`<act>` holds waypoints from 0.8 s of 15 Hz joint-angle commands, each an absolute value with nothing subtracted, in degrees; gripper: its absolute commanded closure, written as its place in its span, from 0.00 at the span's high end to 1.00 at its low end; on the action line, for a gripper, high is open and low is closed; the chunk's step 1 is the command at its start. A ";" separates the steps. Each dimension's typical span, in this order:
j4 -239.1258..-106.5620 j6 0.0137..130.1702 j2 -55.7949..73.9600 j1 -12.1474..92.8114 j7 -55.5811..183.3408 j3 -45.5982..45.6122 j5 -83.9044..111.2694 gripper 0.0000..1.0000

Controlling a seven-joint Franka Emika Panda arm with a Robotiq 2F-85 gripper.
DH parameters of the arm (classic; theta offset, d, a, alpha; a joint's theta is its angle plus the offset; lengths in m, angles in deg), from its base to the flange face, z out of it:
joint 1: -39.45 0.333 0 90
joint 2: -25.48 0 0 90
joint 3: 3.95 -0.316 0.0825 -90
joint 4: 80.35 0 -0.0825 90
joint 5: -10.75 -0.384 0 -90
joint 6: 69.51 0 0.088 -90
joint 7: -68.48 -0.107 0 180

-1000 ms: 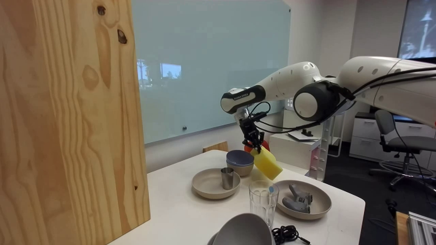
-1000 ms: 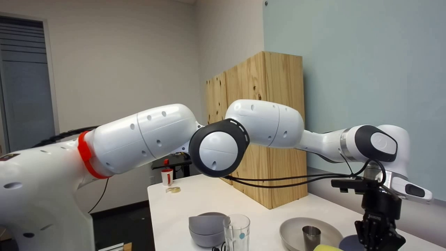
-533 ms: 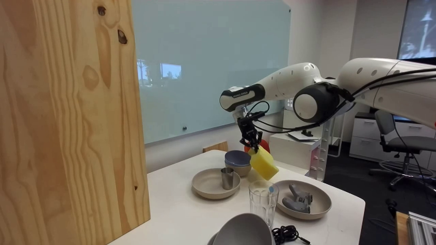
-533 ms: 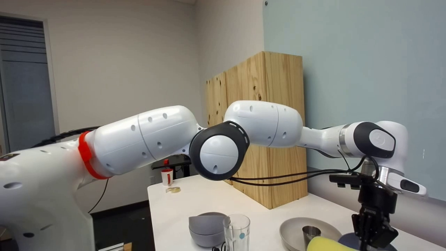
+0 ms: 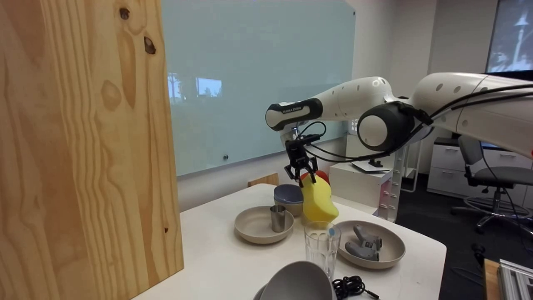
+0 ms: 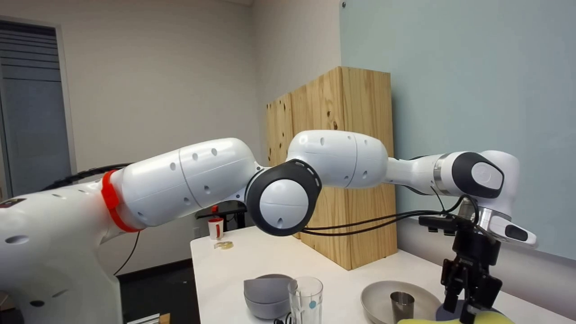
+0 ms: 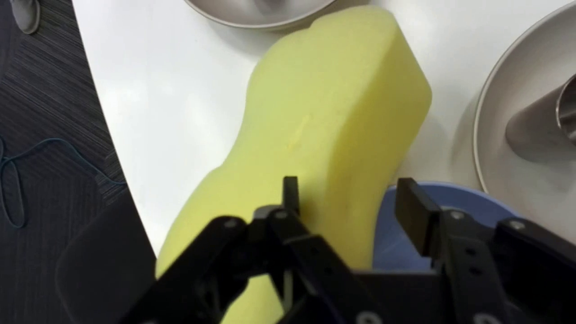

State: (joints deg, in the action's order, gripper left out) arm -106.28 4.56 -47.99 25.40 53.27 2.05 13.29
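Note:
A large yellow sponge (image 5: pixel 320 204), wavy along its sides, hangs or stands steeply tilted just under my gripper (image 5: pixel 307 182) in an exterior view. The wrist view shows the sponge (image 7: pixel 315 103) below the jaws, which stand well apart. One finger (image 7: pixel 290 195) overlaps the sponge, while the opposite finger (image 7: pixel 416 220) is off its side, over a blue bowl (image 7: pixel 391 238). I cannot tell whether the sponge still touches a finger or rests on the table. Only the sponge's upper edge (image 6: pixel 488 318) shows at the bottom of an exterior view, beneath the gripper (image 6: pixel 459 309).
A beige plate (image 5: pixel 250 227) holds a steel cup (image 5: pixel 277 218). Another plate (image 5: pixel 393 250) carries a grey controller (image 5: pixel 362 246). In front stand a clear glass (image 5: pixel 320 250), grey bowls (image 5: pixel 300 283) and a coiled cable (image 5: pixel 349 287). A tall wooden cabinet (image 6: pixel 346 180) stands by the wall.
My gripper, earlier shut on the sponge, has spread its fingers. The sponge has slipped from between them and swung steeper. The gripper has shifted slightly left in both exterior views.

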 commanded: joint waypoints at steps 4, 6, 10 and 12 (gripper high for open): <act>-105.34 14.25 -49.35 22.21 55.20 1.83 11.98 1.00; -105.32 15.51 -47.81 21.46 55.05 1.34 11.18 1.00; -106.75 13.47 -42.63 21.26 56.09 2.04 12.24 1.00; -106.96 11.83 -40.46 21.67 56.15 2.07 12.40 1.00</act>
State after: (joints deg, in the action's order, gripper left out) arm -106.15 14.03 -43.18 21.03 55.26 2.05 13.01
